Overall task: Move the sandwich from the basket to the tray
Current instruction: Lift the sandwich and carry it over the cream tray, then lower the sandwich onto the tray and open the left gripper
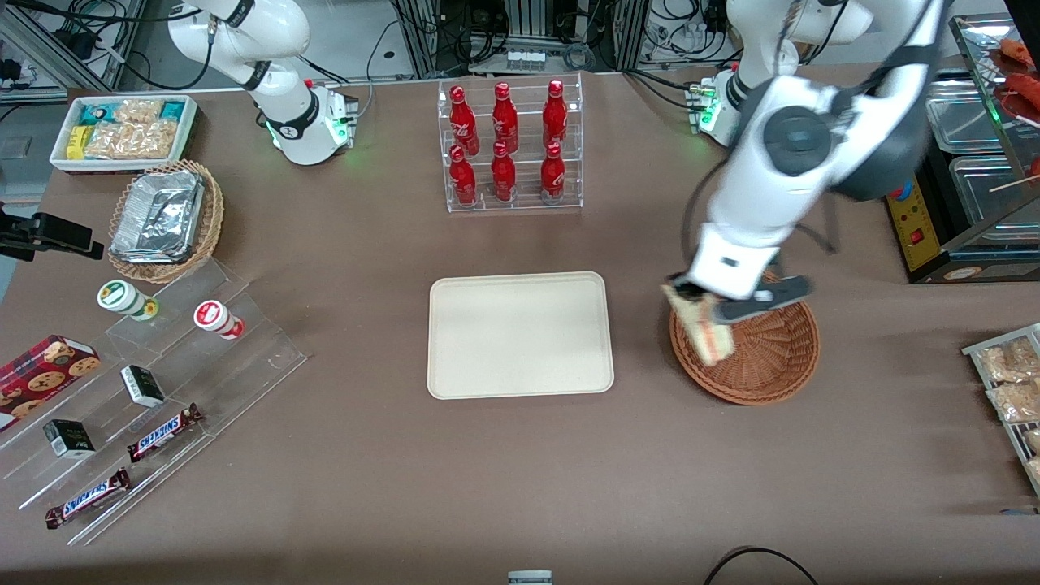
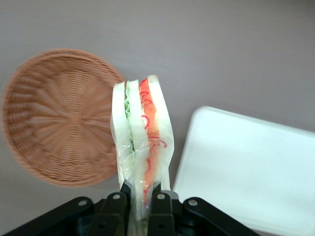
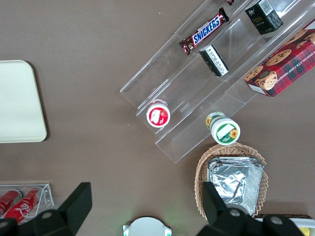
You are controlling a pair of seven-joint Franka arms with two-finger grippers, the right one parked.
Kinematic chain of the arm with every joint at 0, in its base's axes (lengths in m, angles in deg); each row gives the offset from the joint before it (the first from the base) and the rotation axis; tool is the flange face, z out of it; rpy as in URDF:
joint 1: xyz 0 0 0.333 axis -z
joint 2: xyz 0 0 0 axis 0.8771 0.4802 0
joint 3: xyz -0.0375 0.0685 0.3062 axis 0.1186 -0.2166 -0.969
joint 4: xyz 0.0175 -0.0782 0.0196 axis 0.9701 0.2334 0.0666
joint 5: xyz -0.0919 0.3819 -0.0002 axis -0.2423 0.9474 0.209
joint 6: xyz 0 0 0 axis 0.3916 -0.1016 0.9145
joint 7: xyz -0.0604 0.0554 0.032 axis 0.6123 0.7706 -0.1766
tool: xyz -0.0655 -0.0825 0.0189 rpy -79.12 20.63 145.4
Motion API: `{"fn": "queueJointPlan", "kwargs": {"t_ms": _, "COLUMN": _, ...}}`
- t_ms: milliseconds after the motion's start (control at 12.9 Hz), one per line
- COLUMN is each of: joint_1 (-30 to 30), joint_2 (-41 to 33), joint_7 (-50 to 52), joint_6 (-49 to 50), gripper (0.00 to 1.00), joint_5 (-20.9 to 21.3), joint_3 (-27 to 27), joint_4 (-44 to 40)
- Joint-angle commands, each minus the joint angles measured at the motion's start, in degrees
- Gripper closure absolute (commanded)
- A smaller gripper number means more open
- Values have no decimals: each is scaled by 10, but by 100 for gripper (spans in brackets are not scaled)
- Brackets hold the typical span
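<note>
Nearest the front camera, two Snickers bars (image 1: pixel 122 461) lying on a clear stepped stand (image 1: pixel 175 390) toward the parked arm's end of the table (image 1: pixel 520 487), with small dark boxes (image 1: pixel 142 385) and a cookie box (image 1: pixel 45 366) close by. Farther from the camera, the cream tray (image 1: pixel 520 335) flat at mid-table, nothing on it. Beside the tray, toward the working arm's end, the reddish-brown wicker basket (image 1: pixel 756 353), nothing inside. Above the basket's rim on the tray's side, the gripper (image 1: pixel 705 307), pinching the sandwich (image 1: pixel 705 331) at one end. Sandwich clear of the basket, hanging tilted from the fingers, partly over the rim. In the wrist view, fingers (image 2: pixel 160 204) pressed against both faces of the wrapped sandwich (image 2: pixel 142 140), green and orange-red filling showing along its edge, with the basket (image 2: pixel 59 118) to one side and the tray (image 2: pixel 246 172) to the other. Farther still, a clear rack of red bottles (image 1: pixel 509 146).
</note>
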Motion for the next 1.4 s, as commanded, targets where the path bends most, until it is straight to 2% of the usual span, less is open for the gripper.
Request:
{"fn": "queueJointPlan", "kwargs": {"t_ms": 0, "joint_1": 30, "joint_2": 73, "joint_7": -18, "joint_6": 16, "gripper": 100, "joint_5": -3, "joint_3": 19, "joint_4": -78}}
{"fn": "queueJointPlan", "kwargs": {"t_ms": 388, "joint_1": 104, "joint_2": 210, "joint_7": 0, "joint_6": 1, "gripper": 100, "joint_5": -2, "joint_3": 36, "joint_4": -183}}
{"fn": "queueJointPlan", "kwargs": {"t_ms": 853, "joint_1": 144, "joint_2": 287, "joint_7": 22, "joint_6": -117, "gripper": 100, "joint_5": 4, "joint_3": 36, "joint_4": -184}}
{"fn": "queueJointPlan", "kwargs": {"t_ms": 1319, "joint_1": 159, "joint_2": 328, "joint_7": 15, "joint_6": -172, "gripper": 100, "joint_5": 11, "joint_3": 34, "joint_4": -182}}
